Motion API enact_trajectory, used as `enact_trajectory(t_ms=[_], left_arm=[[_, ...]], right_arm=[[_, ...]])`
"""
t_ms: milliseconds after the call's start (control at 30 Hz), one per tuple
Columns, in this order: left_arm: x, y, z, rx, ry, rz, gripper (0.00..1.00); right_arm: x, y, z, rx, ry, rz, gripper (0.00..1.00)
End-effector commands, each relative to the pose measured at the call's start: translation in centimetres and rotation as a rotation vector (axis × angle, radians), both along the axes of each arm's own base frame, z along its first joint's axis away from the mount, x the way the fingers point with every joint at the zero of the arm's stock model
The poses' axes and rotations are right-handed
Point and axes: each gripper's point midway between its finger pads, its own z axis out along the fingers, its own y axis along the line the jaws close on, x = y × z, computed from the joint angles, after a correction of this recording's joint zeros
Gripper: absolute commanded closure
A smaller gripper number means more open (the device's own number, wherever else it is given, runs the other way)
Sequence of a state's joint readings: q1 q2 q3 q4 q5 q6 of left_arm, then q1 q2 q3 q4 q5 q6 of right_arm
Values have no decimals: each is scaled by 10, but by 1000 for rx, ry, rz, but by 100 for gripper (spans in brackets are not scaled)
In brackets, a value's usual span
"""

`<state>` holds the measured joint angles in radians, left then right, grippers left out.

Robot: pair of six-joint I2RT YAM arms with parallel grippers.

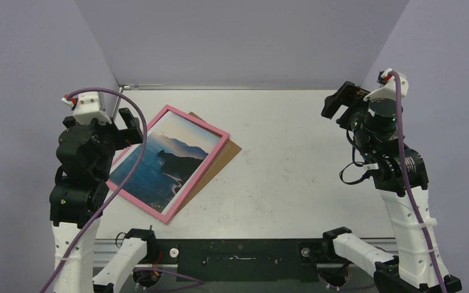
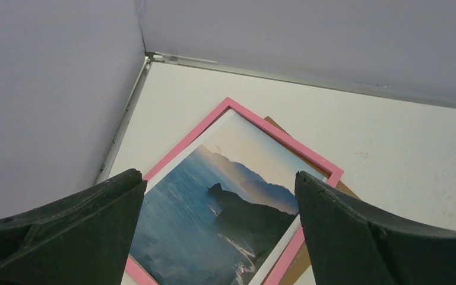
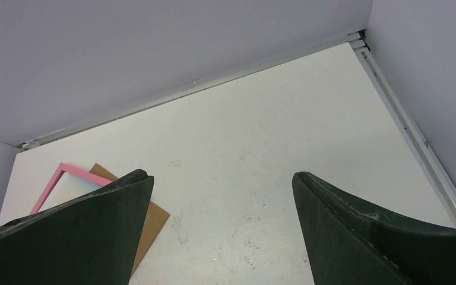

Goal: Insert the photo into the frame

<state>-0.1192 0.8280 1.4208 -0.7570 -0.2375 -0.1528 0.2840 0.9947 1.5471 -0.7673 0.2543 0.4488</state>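
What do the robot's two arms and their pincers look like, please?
The left arm and right arm share white lower links, black jointed housings and a white wrist cap with a small red part. A purple cable runs along each. The left pincer and right pincer are black, with broad, wedge-shaped dark fingers.

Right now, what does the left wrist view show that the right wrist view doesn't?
Only left wrist: the sea and mountains on the rectangular photo print, lying within the rim of the thin pink rectangular frame.
Only right wrist: the far right corner of the white tabletop.
Both: a corner of that frame, the plain brown backing board under it, and an open pincer up close, the left pincer in one and the right pincer in the other.
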Motion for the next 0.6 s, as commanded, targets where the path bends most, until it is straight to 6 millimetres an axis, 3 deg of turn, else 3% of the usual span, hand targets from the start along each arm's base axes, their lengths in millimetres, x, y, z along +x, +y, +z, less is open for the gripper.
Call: enact_trajectory(t_ms=[0, 167, 300, 433, 567], left_arm=[[19, -18, -30, 12, 2, -98, 3], [31, -24, -95, -74, 157, -77, 3], [28, -62, -133, -153, 259, -264, 3], [29, -83, -192, -210, 449, -349, 3], [23, -91, -238, -222, 604, -372, 6]], right_arm=[[3, 3, -2, 18, -3, 3, 8], [20, 41, -46, 87, 167, 139, 8], [29, 81, -99, 228, 316, 226, 12], [21, 115, -159, 297, 460, 222, 16], [9, 142, -202, 296, 552, 193, 18]])
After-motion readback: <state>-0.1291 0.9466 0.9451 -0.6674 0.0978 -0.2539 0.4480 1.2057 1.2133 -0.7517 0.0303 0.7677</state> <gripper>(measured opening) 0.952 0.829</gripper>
